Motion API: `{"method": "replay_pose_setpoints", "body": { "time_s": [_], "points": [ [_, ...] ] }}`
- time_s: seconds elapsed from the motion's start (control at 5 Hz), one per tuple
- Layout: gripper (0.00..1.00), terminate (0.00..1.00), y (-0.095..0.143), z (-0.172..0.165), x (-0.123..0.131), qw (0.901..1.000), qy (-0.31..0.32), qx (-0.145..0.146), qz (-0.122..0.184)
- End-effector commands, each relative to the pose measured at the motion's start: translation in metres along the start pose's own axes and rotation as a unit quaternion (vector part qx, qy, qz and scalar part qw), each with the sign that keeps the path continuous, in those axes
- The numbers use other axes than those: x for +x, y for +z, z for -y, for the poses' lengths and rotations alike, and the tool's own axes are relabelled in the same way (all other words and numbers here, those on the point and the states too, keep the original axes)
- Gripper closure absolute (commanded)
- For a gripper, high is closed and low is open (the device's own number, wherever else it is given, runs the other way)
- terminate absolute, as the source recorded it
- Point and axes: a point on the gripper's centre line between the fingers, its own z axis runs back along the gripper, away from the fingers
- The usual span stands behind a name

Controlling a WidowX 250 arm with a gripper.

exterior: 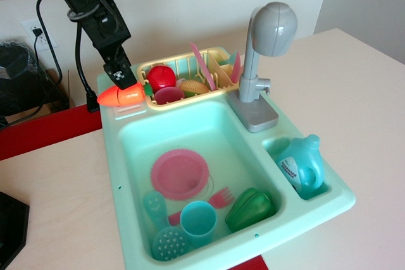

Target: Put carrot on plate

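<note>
The orange toy carrot (121, 95) with a green stub lies on the sink's rim, tip pointing left. My gripper is open over the carrot at the back left corner of the teal toy sink (304, 222). The round pink plate (180, 173) lies flat in the sink basin, in front of the carrot and to its right, well below it. The plate's top is bare.
A yellow dish rack (190, 77) behind the basin holds a red apple (162, 76), yellow corn (195, 86) and pink utensils. A grey faucet (262, 49) stands at back right. A teal cup (198, 220), green pepper (250, 208), pink fork and teal perforated disc (168, 244) lie near the plate.
</note>
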Motion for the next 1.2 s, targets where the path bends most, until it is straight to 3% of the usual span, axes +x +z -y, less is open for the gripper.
{"method": "replay_pose_setpoints", "body": {
  "time_s": [0.0, 0.4, 1.0],
  "points": [
    [0.0, 0.0, 0.0, 0.0, 0.0, 1.0, 0.0, 0.0, 0.0],
    [0.0, 0.0, -0.017, -0.007, 0.0, 0.9999, 0.008, 0.008, -0.01],
    [0.0, 0.0, -0.052, -0.016, -0.01, 0.9985, 0.013, 0.012, -0.053]
  ]
}}
